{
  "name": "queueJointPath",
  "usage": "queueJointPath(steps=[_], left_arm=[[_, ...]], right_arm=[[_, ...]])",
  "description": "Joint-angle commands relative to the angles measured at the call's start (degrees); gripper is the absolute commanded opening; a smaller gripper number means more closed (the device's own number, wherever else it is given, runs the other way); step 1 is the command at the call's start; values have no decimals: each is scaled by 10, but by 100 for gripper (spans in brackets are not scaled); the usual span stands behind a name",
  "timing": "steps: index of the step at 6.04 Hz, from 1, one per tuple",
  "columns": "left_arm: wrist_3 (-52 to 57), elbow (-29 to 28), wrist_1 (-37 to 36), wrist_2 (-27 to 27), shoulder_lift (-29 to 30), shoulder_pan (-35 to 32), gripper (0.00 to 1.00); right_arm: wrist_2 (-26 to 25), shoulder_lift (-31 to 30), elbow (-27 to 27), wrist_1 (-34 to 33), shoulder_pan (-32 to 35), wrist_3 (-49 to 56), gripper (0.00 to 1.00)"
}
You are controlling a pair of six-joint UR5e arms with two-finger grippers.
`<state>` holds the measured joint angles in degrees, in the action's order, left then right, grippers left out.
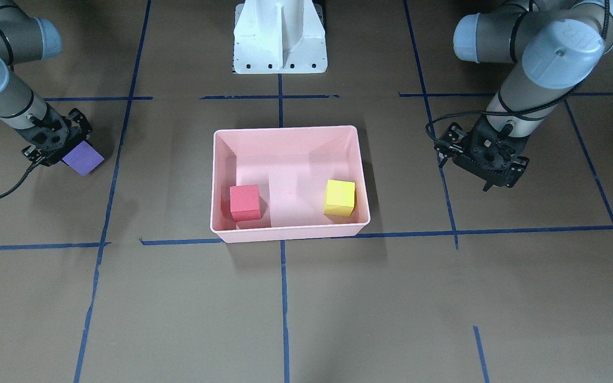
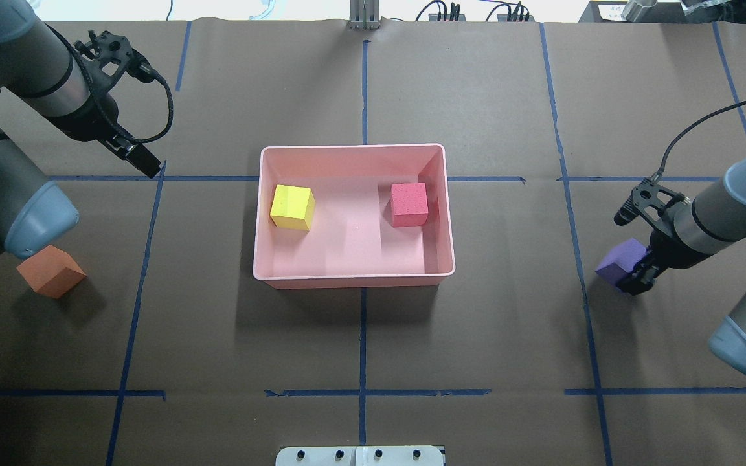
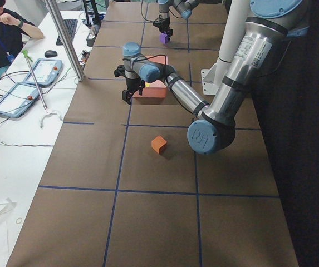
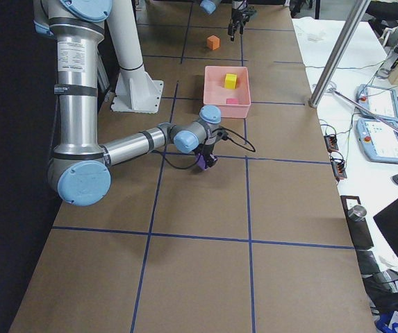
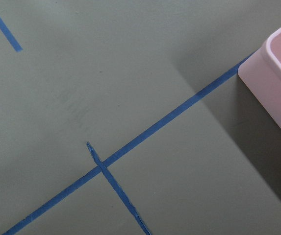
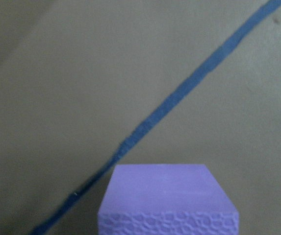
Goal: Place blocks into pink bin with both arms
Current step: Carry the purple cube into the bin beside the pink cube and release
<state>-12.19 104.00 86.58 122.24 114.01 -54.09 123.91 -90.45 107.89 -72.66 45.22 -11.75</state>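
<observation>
Purple block point(image 6: 167, 200) fills the bottom of the right wrist view at 6 o'clock, close to the lens, with brown table point(image 6: 57, 73) and a blue tape line point(image 6: 179, 98) beyond it. No fingers show in that view.

Seen from overhead, the pink bin point(image 2: 353, 148) sits at the centre of the table. Two blocks already lie inside it: a yellow block point(image 2: 292, 207) toward the 9 o'clock wall and a red block point(image 2: 409, 204) toward the 3 o'clock wall.

Two blocks are still outside, so the job looks about half done. The purple one is at roughly 4 o'clock from the bin, well apart from it. The right claw point(image 2: 635, 275) appears to be pinching it low over the table. An orange block point(image 2: 51, 270) rests on the table at about 8 o'clock from the bin, untouched. The left claw point(image 2: 143, 162) hangs at about 10 o'clock from the bin, holding nothing. From the front its jaws look spread.

What seems left is to carry the purple block across and drop it in, then fetch the orange one.

Only the overhead and both side views show the orange block. It does not appear in the front view. The left wrist view shows just tape lines and one corner of the bin at 3 o'clock. The right wrist view alone shows the dimpled foam texture on the purple block's near face.
</observation>
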Motion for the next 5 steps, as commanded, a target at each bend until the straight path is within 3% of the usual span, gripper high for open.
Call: queueJointPath(steps=[1,2,3,4,5], left_arm=[[2,22,1,-2,-61,-5,100],[6,27,2,-1,-104,-22,100],[15,30,59,0,-159,-35,100],[16,29,121,1,-197,-44,100],[9,30,126,1,-196,-46,100]], right_arm=[[9,66,54,-22,-2,-231,29],[8,147,79,-127,-23,-322,29],[0,257,85,-260,-44,-416,31],[-34,315,83,-294,-77,-513,31],[-132,342,74,-296,-146,-586,34]])
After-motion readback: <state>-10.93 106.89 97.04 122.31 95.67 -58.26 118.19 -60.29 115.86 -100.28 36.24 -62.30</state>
